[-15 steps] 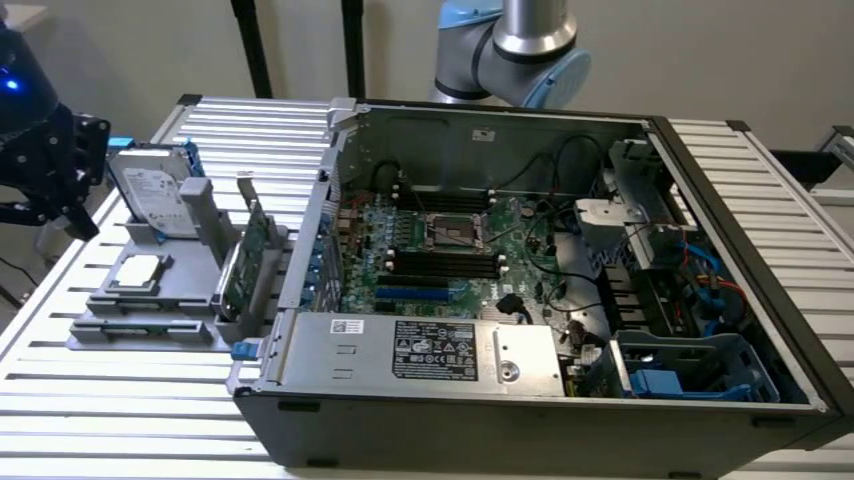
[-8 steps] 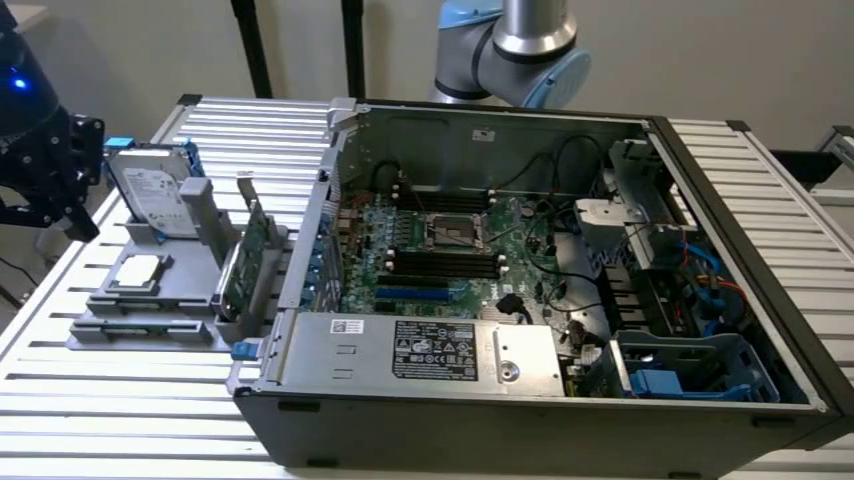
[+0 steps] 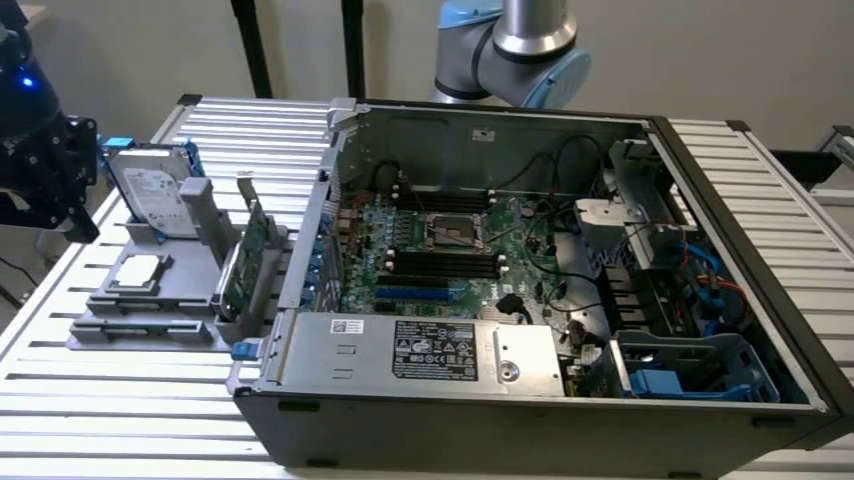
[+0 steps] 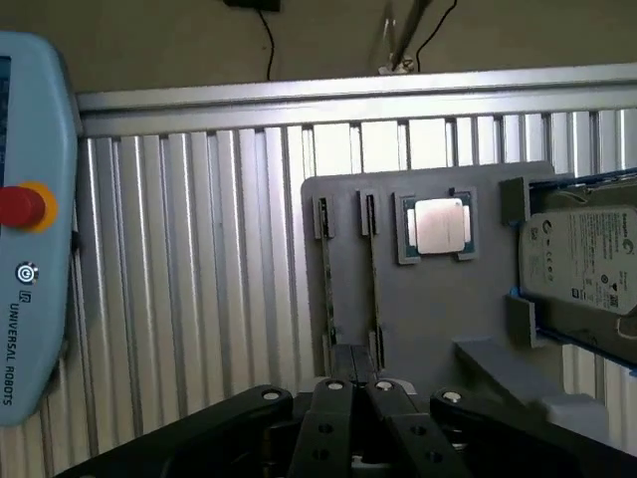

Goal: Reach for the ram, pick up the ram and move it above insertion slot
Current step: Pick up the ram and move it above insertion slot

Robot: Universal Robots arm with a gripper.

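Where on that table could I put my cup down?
The slatted metal table is bare in front of the grey plastic holder and beside the open black computer case, on the exterior view's right. The holder, with its silver hard drive, is crowded.

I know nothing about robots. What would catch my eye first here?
An open computer case fills the middle of the exterior view, its green motherboard exposed. On that view's left, a grey holder carries a silver hard drive and a square processor chip. The gripper hovers by the holder's slots.
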